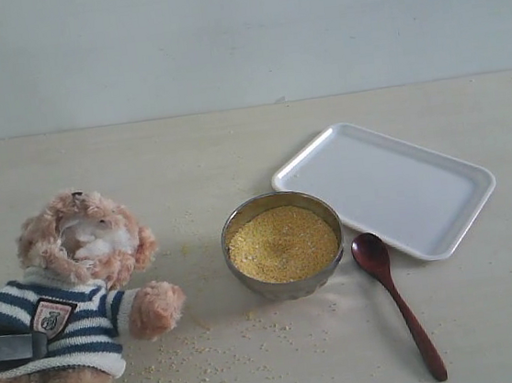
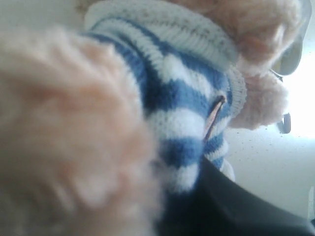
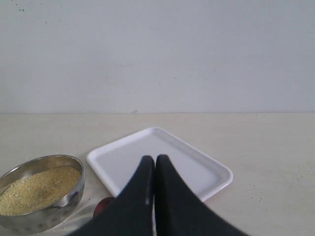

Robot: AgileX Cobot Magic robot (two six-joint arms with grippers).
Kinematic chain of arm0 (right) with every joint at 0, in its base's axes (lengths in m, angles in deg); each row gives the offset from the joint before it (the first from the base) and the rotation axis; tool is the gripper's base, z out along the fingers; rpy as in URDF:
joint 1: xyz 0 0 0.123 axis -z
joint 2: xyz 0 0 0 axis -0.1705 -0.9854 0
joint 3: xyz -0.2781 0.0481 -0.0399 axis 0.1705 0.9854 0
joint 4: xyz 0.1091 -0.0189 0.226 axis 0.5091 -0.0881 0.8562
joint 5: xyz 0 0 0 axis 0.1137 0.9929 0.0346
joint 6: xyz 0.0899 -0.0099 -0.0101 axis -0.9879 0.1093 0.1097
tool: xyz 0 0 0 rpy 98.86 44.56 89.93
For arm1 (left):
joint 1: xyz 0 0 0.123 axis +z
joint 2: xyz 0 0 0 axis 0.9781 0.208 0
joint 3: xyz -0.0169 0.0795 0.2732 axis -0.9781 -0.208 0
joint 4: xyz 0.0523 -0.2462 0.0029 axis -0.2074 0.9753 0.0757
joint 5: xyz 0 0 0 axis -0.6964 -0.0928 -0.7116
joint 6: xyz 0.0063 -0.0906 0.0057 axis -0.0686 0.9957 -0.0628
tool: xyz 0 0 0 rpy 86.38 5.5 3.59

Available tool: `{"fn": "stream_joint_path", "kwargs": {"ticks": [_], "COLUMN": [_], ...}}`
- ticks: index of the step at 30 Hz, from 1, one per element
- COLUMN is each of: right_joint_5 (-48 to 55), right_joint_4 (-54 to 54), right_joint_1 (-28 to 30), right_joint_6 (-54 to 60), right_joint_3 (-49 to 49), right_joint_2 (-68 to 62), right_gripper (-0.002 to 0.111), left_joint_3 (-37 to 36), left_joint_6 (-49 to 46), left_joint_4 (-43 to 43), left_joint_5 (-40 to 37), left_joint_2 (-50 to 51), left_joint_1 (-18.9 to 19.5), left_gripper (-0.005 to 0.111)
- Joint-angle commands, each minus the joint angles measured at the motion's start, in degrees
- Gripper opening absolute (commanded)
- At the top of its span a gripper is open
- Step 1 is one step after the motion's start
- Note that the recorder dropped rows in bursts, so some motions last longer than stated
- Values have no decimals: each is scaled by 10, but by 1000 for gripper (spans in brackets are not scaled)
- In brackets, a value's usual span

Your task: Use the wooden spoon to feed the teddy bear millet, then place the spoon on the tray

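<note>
Bear, cut off at the lower-left edge, was clamped by left gripper; right gripper, closed and empty, hid most of spoon.

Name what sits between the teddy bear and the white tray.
In the exterior view, the steel bowl of millet stands between teddy bear and tray.

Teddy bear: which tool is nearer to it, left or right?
Left. The left tool lies against the striped shirt of the teddy bear. The right tool, shut, is away from it, near the tray and the steel bowl.
</note>
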Motion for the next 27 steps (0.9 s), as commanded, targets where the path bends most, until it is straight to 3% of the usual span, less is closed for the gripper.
{"fn": "stream_joint_path", "kwargs": {"ticks": [1, 27], "right_joint_5": [-7, -19], "right_joint_4": [1, -1], "right_joint_1": [2, 2], "right_joint_6": [0, 0], "right_joint_3": [-1, -1], "right_joint_2": [2, 2], "right_gripper": [0, 0], "left_joint_3": [-3, -3], "left_joint_6": [4, 3], "left_joint_4": [4, 4], "left_joint_5": [-23, -32], "left_joint_2": [-6, -6], "left_joint_1": [1, 1], "left_gripper": [5, 5]}}
